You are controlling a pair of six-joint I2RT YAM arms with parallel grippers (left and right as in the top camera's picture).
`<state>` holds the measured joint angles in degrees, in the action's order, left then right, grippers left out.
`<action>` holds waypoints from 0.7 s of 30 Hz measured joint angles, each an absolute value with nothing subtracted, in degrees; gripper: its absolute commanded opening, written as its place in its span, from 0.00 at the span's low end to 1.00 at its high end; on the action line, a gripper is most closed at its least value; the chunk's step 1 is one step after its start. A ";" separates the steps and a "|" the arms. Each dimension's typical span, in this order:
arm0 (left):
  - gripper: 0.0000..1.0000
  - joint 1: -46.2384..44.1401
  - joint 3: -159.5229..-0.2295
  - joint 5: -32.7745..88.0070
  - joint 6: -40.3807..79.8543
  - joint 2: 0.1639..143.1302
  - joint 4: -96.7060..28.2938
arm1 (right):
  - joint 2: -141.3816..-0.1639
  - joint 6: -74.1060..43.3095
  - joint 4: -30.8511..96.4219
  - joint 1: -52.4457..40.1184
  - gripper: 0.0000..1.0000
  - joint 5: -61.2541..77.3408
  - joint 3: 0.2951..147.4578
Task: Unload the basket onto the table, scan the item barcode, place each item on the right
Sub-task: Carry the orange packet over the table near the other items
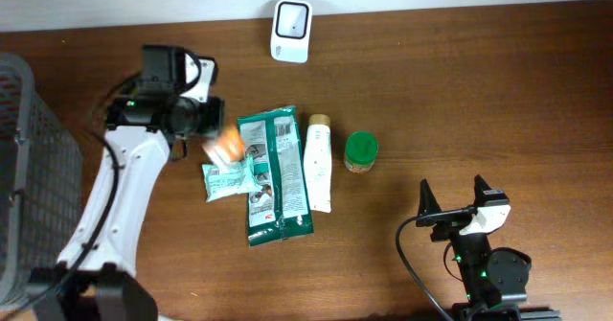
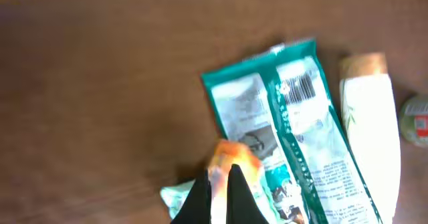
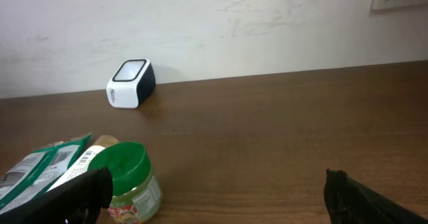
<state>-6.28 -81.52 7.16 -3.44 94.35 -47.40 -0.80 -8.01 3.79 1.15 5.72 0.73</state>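
My left gripper (image 1: 213, 135) is shut on a small orange packet (image 1: 227, 147), at the left edge of a pile of items. In the left wrist view the black fingers (image 2: 200, 197) pinch the orange packet (image 2: 231, 158), which is blurred. Beside it lies a long green pouch (image 2: 294, 130) with its barcode facing up. The white scanner (image 1: 290, 18) stands at the far edge of the table, well away from the packet. My right gripper (image 1: 458, 198) is open near the front right, holding nothing.
In the pile are the green pouch (image 1: 276, 172), a pale green sachet (image 1: 228, 180), a white tube (image 1: 318, 163) and a green-lidded jar (image 1: 361, 151). A grey wire basket (image 1: 19, 158) stands at the left edge. The right wrist view shows the jar (image 3: 130, 180) and the scanner (image 3: 130, 83).
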 measured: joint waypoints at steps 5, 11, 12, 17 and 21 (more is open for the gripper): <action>0.16 -7.77 -79.37 17.41 -10.00 98.74 -47.07 | -0.80 -8.01 3.79 1.15 0.98 5.74 0.73; 0.52 -5.34 -82.04 13.91 -11.00 99.02 -45.36 | -0.80 -7.99 3.79 1.15 0.98 5.74 0.73; 0.63 -4.08 -84.86 13.39 -10.94 99.02 -45.80 | -0.80 -8.01 3.79 1.15 0.98 5.74 0.73; 0.99 5.13 -98.54 12.40 -9.02 99.00 -52.03 | -0.80 -8.01 3.79 1.15 0.98 5.74 0.73; 0.99 15.35 -103.94 11.94 -8.95 99.00 -54.74 | -0.80 -7.99 3.79 1.15 0.98 5.72 0.73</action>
